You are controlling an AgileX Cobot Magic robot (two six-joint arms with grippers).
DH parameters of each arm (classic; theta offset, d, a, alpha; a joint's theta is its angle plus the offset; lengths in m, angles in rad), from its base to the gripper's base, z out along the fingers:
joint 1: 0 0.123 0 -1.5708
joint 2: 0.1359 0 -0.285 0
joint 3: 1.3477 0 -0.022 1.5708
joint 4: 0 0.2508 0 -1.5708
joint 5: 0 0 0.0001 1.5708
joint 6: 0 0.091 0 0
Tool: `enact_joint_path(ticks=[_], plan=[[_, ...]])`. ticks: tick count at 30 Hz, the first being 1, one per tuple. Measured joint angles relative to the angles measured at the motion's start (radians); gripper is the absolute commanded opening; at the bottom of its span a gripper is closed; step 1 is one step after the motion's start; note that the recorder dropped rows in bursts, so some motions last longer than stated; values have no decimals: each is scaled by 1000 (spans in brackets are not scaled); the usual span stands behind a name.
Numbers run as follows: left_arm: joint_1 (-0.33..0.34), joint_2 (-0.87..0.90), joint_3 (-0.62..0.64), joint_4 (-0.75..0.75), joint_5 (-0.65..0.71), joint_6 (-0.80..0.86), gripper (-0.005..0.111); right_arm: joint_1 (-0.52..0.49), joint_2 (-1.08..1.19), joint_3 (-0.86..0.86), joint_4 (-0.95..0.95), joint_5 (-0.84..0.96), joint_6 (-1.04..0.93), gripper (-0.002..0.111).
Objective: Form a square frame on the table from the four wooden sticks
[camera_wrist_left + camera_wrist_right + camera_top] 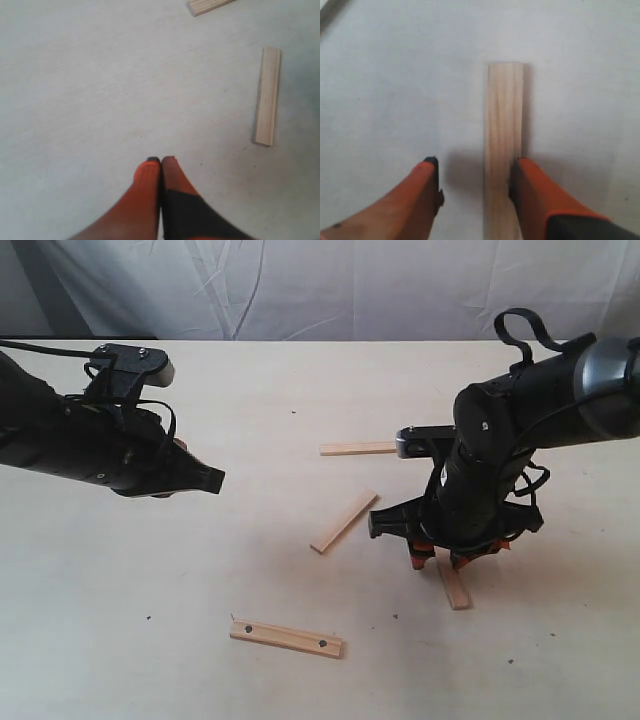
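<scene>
Four sticks (344,521) are lying apart on the table (150,580), right gripper (437,560) hovering over one

Right gripper is hanging low over the right stick (455,590) with its jaws about half open, the stick lying flat between the fingers (535,200) and up against one of them. Left gripper (215,480) is hovering off to the left, pinched fully closed and carrying nothing. Slanted stick (344,521) is sitting mid-table, far stick (358,448) beyond it, dotted stick (287,638) lying nearest.
</scene>
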Motion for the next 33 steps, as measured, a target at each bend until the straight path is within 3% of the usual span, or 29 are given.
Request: enact_joint_path(ticks=[18,33], plan=[[0,0,0,0,-2,0,0,2,23,-2,-75,-4,49,46],[0,0,0,0,-2,0,0,2,-12,0,70,-36,43,46]])
